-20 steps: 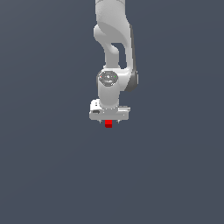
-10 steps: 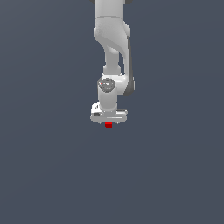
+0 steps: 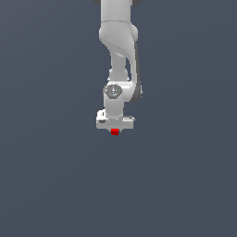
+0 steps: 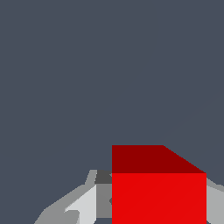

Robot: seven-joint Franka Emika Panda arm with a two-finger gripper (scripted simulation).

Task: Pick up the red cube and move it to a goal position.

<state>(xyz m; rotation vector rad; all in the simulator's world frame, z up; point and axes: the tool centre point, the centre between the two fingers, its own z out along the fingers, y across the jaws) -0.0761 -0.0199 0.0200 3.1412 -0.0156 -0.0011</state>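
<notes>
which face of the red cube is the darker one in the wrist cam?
On the red cube, the slanted face farther from the camera is dark red; the large face toward the camera is bright red. The gripper flanks it.

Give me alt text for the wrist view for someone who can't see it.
A bright red cube sits close to the camera between the pale grey fingers of the gripper, against a plain dark grey-blue background. Nothing else is visible.

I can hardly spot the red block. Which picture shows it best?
The wrist view: the red cube fills much of it, two faces plain. In the exterior view it is only a speck under the white gripper.
</notes>
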